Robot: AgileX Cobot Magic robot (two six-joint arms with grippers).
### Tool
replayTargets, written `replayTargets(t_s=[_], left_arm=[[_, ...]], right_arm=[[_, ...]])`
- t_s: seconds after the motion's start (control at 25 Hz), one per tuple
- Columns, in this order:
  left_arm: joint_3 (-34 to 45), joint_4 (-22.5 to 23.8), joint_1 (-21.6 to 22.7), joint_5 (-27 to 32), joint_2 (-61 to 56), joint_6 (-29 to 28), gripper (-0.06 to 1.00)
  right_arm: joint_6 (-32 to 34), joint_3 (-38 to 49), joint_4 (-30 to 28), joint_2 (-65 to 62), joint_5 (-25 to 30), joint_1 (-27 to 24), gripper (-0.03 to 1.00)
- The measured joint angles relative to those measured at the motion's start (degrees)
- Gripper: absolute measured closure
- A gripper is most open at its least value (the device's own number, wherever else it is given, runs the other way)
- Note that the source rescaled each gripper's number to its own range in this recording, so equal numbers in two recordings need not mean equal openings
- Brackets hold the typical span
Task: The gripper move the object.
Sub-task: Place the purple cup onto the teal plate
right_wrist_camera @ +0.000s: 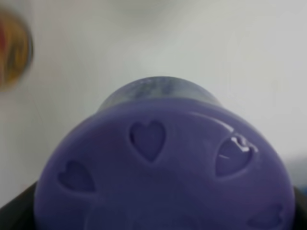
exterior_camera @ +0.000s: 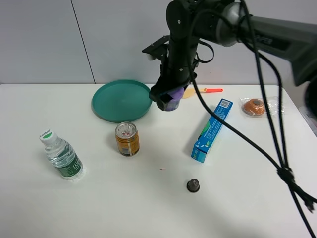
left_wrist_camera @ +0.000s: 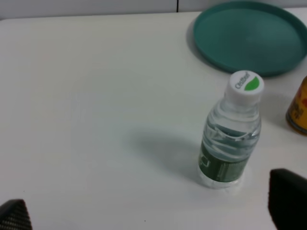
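Where the white worktop [exterior_camera: 39, 208] begins on the left, the left hand [left_wrist_camera: 151, 213] shows only in its wrist view: two dark fingertips [left_wrist_camera: 287, 201] stand wide apart at the frame's lower corners, with nothing between them. Ahead of it stands a bottle [exterior_camera: 62, 157] of water, upright, with a white and green cap and a green label.

Further right a round green plate [exterior_camera: 122, 100] lies flat towards the back of the worktop. A gold can [exterior_camera: 127, 139] stands upright just in front of it, apart from the rim.

At the plate's right edge the right hand [exterior_camera: 167, 99] reaches down from a bulky black arm and is clamped on the purple jar [exterior_camera: 173, 102]. The jar looks tilted and clear of the worktop, close beside the plate's rim rather than over its middle. The right wrist view is filled by the jar's lid [right_wrist_camera: 163, 167], pressed with heart-shaped dimples, black finger parts showing at the lower corners.

A small dark capsule [exterior_camera: 193, 185] sits alone near the front. Behind the jar lies a tool [exterior_camera: 210, 90] with an orange handle. A blue box [exterior_camera: 212, 130] lies flat, running diagonally. Far right, a wrapped brown bun [exterior_camera: 254, 107] rests near the back edge.
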Motion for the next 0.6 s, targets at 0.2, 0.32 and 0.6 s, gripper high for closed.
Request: replayTargets(t_s=[0.2, 0.32, 0.6], left_arm=[[0.0, 0.0, 0.0, 0.0, 0.0, 0.0, -0.06], [0.0, 0.0, 0.0, 0.0, 0.0, 0.0, -0.06], [0.0, 0.0, 0.0, 0.0, 0.0, 0.0, -0.06]], right_arm=[[2.19, -18.98, 1.57, 12.86, 0.24, 0.0, 0.96], [4.05, -26.75, 1.8, 18.53, 0.34, 0.0, 0.96], [4.76, -30.67, 1.8, 24.3, 0.57, 0.0, 0.96]])
